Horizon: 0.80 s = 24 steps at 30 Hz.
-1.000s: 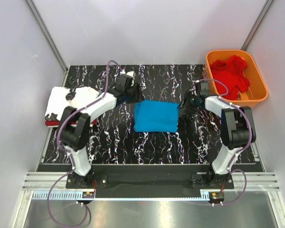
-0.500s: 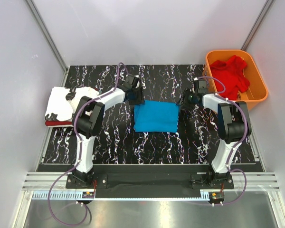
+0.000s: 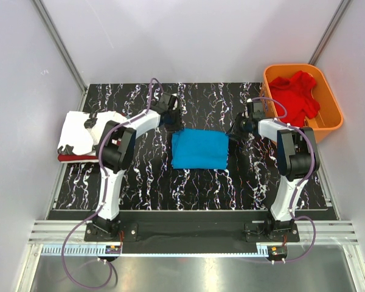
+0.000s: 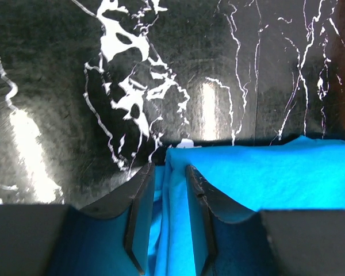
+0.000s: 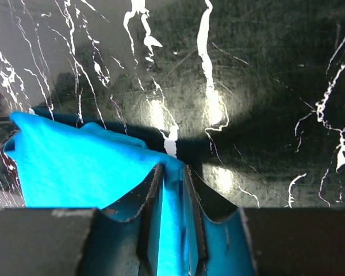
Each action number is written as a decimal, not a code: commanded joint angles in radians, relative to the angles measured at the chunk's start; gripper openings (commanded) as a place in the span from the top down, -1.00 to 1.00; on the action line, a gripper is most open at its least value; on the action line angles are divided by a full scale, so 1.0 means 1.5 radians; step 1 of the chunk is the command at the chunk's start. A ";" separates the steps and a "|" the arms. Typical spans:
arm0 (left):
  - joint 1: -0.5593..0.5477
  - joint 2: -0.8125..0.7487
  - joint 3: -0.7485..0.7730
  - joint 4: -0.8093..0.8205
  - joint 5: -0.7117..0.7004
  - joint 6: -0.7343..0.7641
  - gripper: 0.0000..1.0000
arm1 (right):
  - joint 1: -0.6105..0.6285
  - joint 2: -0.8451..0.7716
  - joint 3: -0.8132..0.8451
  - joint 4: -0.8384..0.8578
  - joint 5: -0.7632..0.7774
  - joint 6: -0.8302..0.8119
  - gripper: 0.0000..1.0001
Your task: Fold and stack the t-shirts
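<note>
Black marbled worktop, with the blue t-shirt lying mid-surface as a folded rectangle. Our left hand is nearly closed, pinching cloth at the shirt's far-left corner. The right hand is just as narrow on the far-right corner. Left of the shirt, the white t-shirt sits on the dark red t-shirt. Right of it and further back, the brighter red t-shirt lies in the orange basket. We reckon a fold or carry comes next. We should raise both corners together, keep tension even, and confirm every layer is pinched so the fold doesn't open.

Black white-veined marble tabletop between pale grey walls, glossy.
</note>
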<state>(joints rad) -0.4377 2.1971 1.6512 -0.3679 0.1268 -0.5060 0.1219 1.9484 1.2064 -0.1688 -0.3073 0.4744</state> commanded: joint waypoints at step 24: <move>0.010 -0.175 -0.115 0.094 0.066 -0.007 1.00 | 0.014 -0.103 0.006 0.002 -0.047 0.008 1.00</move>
<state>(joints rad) -0.4282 2.0575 1.5085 -0.2905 0.2134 -0.5220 0.1257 1.8961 1.2179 -0.1719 -0.3534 0.4786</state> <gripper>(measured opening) 0.017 0.012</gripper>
